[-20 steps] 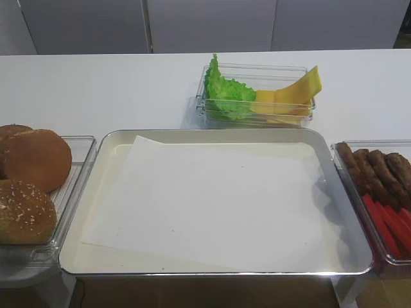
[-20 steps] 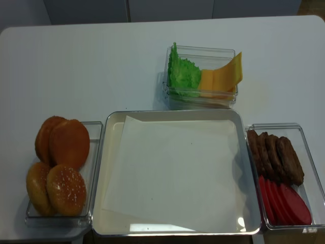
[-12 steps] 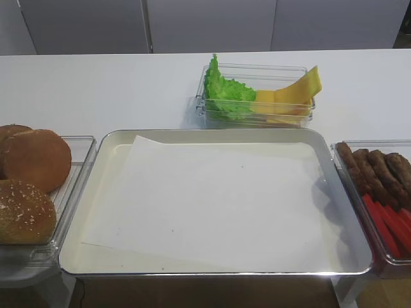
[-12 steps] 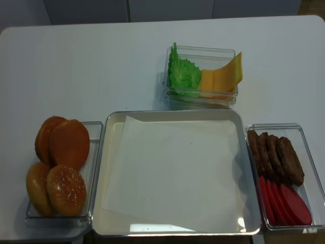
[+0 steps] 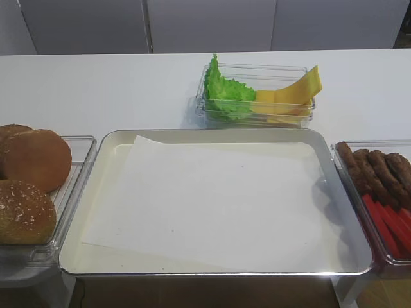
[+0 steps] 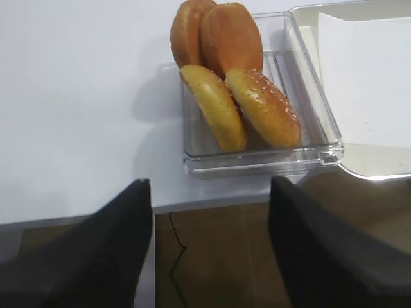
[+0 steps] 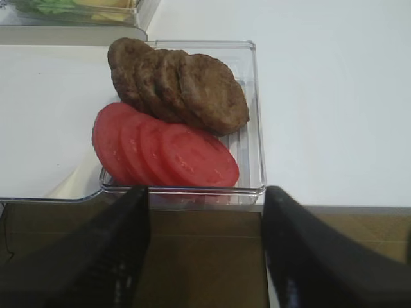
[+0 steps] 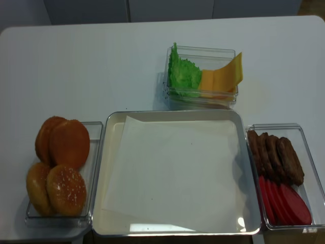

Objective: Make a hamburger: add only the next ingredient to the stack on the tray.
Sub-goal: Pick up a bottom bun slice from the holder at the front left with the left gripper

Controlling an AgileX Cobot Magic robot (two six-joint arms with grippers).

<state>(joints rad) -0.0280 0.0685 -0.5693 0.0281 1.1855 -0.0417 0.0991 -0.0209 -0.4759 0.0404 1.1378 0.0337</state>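
1. Standing on edge ahead of the left fingers (image 6: 109, 244), the flat round bun half with a smooth brown seedless crust (image 6: 232, 37) is seen at the far end of a clear plastic container (image 6: 321, 138), leaning against a second, similar half behind it.
2. The left fingers are spread wide and hold nothing; the sesame-seeded domed buns (image 6: 263, 108) lie between them and the target.
3. The right fingers (image 7: 103, 250) are likewise spread and empty, with red tomato slices (image 7: 167, 151) and dark brown patties (image 7: 183, 83) just ahead of them.
4. The large rectangular shiny metal tray (image 5: 212, 135) lies to the right of the left fingers; nothing but its white paper sheet (image 5: 212, 199) is seen on it, so this half is judged to start the stack.
5. The bun is judged light, soft and easily dented.
6. A gentle pinch across its two flat faces, taken at the exposed upper rim, is advised; the seeded buns should be cleared from above.
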